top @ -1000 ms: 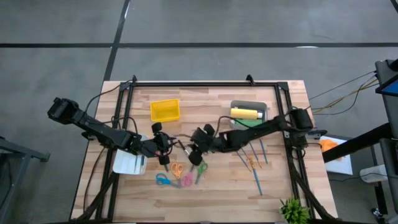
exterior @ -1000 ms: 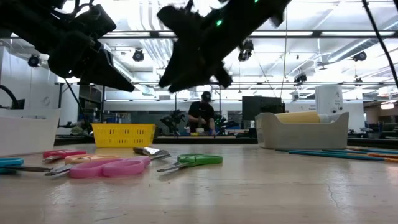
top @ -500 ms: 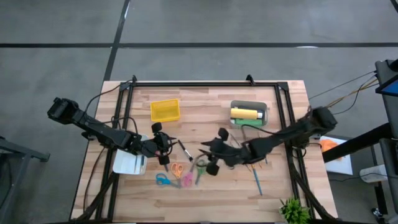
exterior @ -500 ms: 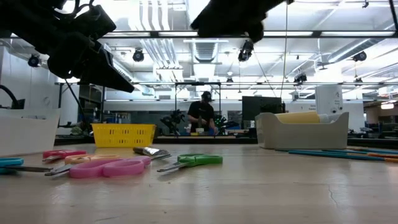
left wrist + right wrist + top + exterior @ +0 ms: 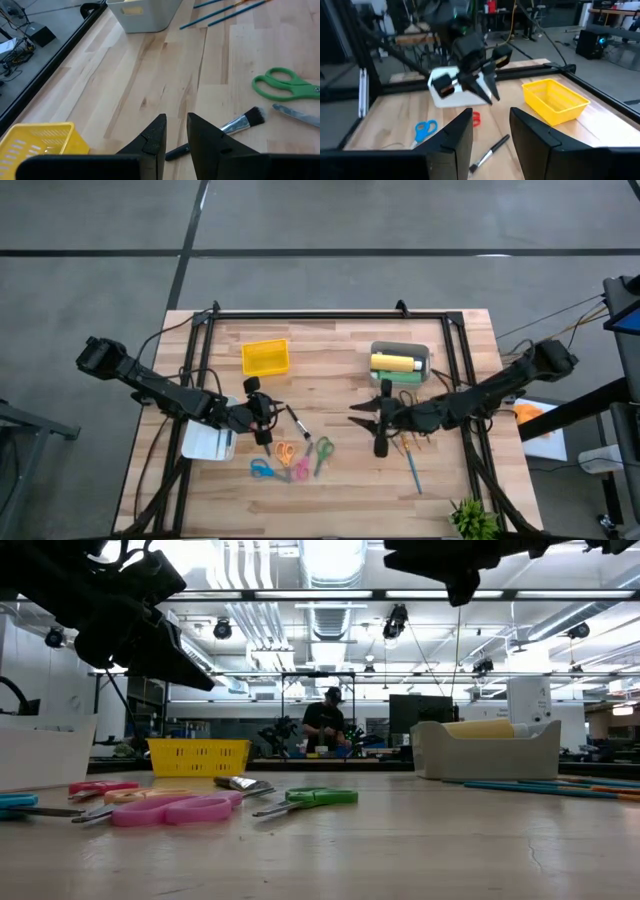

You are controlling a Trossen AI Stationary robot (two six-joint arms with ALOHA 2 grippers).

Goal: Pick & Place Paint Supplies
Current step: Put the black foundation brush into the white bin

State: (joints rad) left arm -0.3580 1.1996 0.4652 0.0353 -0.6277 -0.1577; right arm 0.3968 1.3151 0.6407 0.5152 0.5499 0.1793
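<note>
Left gripper (image 5: 266, 432): fingers slightly parted, empty, over the brush (image 5: 298, 423).
Right gripper (image 5: 378, 420): parted, empty (right of brush).
Scissors (image 5: 322, 454): below brush.

Yellow paint bottle (image 5: 395, 362) lying flat in grey bin, green bottle (image 5: 399, 377) beside it, thin brushes (image 5: 410, 448) scattered nearby

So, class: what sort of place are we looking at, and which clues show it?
Most likely a robotics lab or workshop. Two dark robot arms work over a framed wooden table, the ceiling shows bare ducts and strip lights, and a person stands at benches crowded with equipment behind.
</note>
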